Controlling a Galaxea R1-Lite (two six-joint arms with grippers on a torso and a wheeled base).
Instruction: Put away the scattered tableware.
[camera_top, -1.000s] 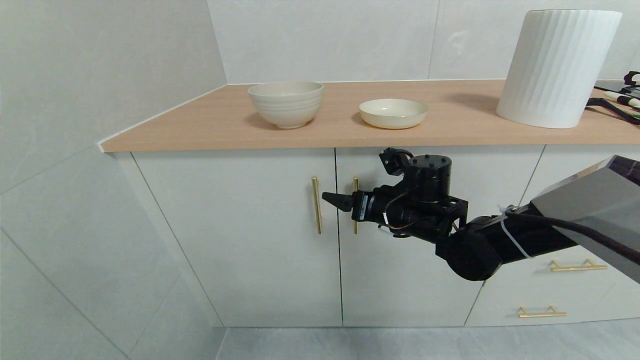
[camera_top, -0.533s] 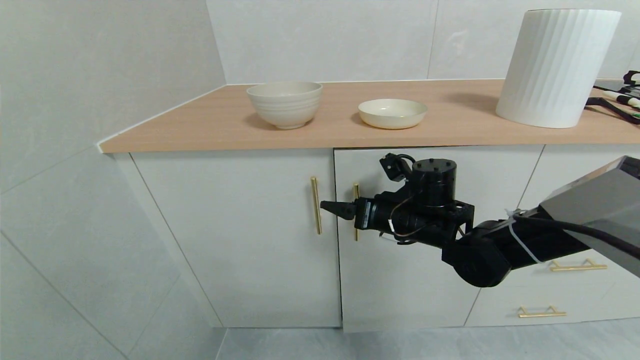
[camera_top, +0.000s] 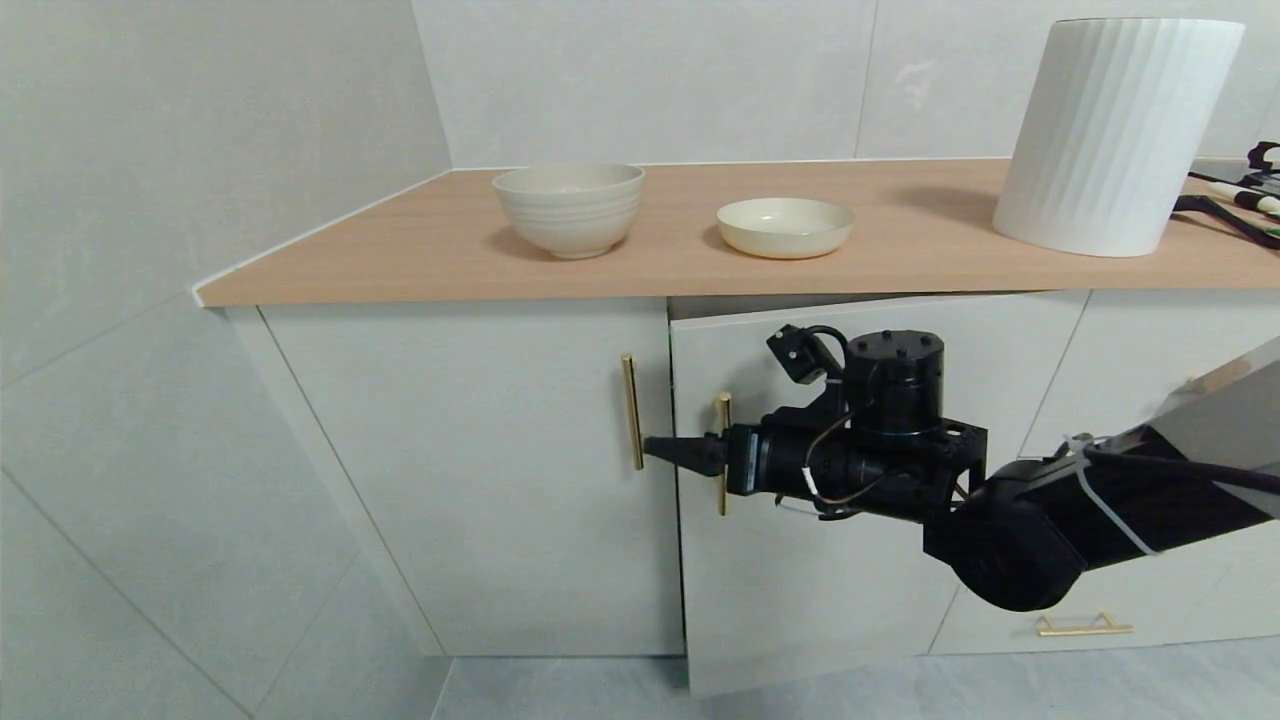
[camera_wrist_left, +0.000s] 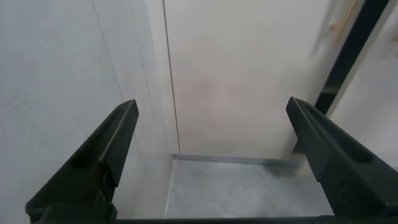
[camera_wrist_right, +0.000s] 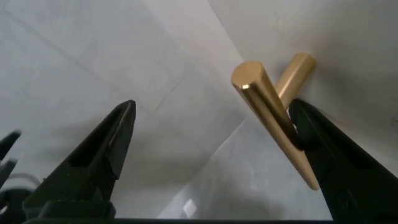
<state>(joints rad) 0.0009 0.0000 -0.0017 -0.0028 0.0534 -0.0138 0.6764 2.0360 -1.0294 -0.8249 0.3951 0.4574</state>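
Nearest, under the countertop (camera_top: 420, 255), the cabinet door (camera_top: 800, 600) is being drawn outward by the right gripper (camera_top: 665, 448). Its jaws are being kept wide apart, hooked round the brass handle (camera_top: 722, 452) rather than clamped on it. Within the last second the door is being swung from flush to ajar, so storage space is being exposed. The left gripper (camera_wrist_left: 211, 118) is being held wide open, empty, facing the cabinet front. Farther back, the bowl (camera_top: 569, 208) and shallow dish (camera_top: 785, 226) are being left on the countertop.

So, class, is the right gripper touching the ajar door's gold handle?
Touching. In the right wrist view the gold handle lies against the inner face of one finger of the right gripper, with no gap.
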